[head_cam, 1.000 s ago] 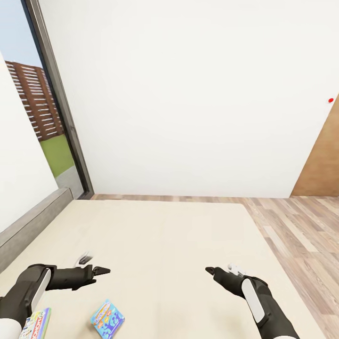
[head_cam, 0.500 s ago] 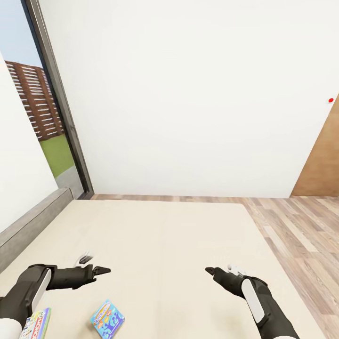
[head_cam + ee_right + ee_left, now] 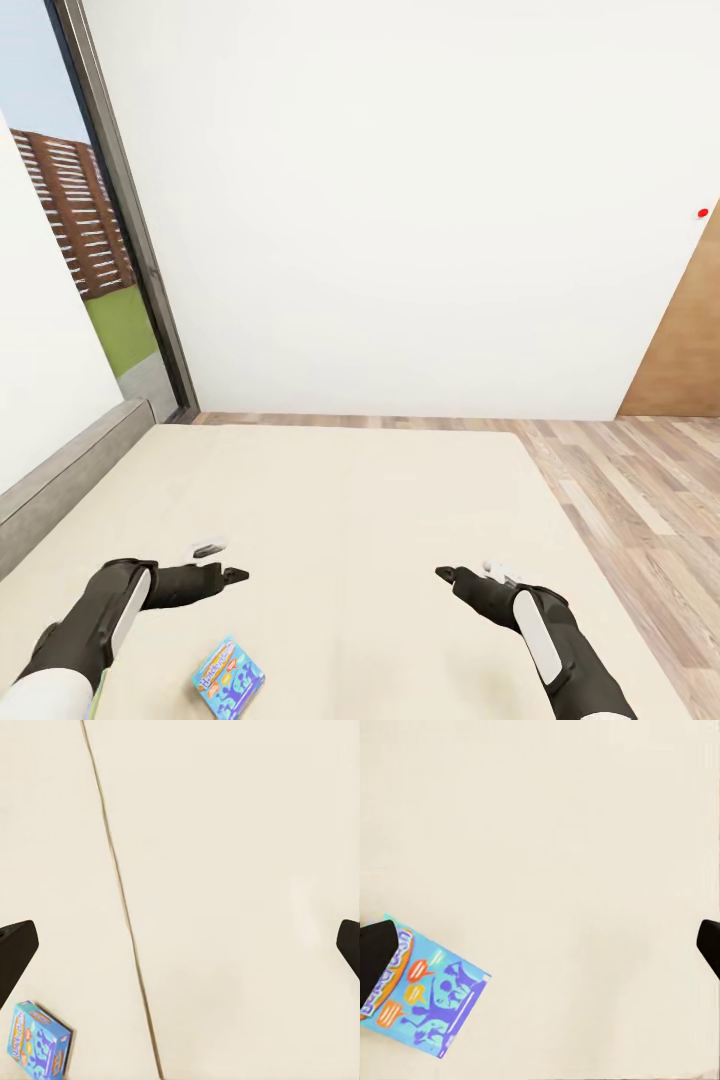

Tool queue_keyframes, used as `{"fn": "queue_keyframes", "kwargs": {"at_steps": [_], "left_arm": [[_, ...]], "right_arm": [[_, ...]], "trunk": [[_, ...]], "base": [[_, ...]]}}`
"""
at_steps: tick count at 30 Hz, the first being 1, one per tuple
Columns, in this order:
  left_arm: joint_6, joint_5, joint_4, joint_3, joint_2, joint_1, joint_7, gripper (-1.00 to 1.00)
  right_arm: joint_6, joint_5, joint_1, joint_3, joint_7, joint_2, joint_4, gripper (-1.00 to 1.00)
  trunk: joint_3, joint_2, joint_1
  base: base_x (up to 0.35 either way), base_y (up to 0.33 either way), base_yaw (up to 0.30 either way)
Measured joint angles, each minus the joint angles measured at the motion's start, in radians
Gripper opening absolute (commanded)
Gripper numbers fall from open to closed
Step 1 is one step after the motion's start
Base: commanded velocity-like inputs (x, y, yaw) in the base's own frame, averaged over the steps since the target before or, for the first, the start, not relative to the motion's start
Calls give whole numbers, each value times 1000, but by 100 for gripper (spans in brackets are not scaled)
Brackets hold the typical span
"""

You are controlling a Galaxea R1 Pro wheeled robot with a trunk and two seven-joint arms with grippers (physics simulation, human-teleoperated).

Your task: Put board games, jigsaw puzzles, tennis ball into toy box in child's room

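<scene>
- Over the low, wide cream-beige bed (image 3: 350, 500), at the far left, a tall dark-framed window (image 3: 120, 230) shows a brown slatted fence and green grass outside.
- My left claw (image 3: 238, 575) hovers above the mattress, its two black fingers (image 3: 376, 956) set wide apart with nothing between them.
- Just beside that claw, nearer to me, the thin light-blue cartoon board game box (image 3: 229, 678) lies flat on the mattress; in my left wrist view it sits partly under one finger.
- A seam (image 3: 124, 915) runs down the middle of the mattress, and the blue box lies on the left side of it.
- My right claw (image 3: 442, 574) hovers over the right half of the bed, fingers spread wide and empty, well apart from the blue box.
- Beyond the bed stands a plain white wall (image 3: 400, 200).
- At the far right, pale wood-plank floor (image 3: 630, 500) meets a brown wooden door (image 3: 685, 350).
</scene>
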Motion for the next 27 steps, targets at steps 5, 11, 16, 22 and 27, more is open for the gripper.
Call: {"fn": "queue_keyframes", "kwargs": {"at_steps": [5, 11, 16, 22, 27], "left_arm": [[-103, 1, 45, -3, -68, -27, 261, 100], [-243, 1, 177, -4, -105, -94, 441, 100], [-274, 1, 228, -4, -105, -126, 470, 100], [-282, 0, 243, -6, -103, -135, 477, 100], [-283, 0, 245, -6, -102, -137, 479, 100]], "right_arm": [[-1, 9, -1, 2, -3, -1, -1, 100], [1, 12, 0, 4, -6, -7, -2, 100], [0, 13, 1, 5, -7, -3, -9, 100], [0, 14, 1, 5, -7, -1, -13, 100], [0, 14, 1, 21, -7, 0, -14, 100]], "trunk": [[0, 0, 0], [0, 0, 0], [0, 0, 0], [0, 0, 0], [0, 0, 0]], "base": [[0, 0, 0], [0, 0, 0], [0, 0, 0], [0, 0, 0], [0, 0, 0]]}}
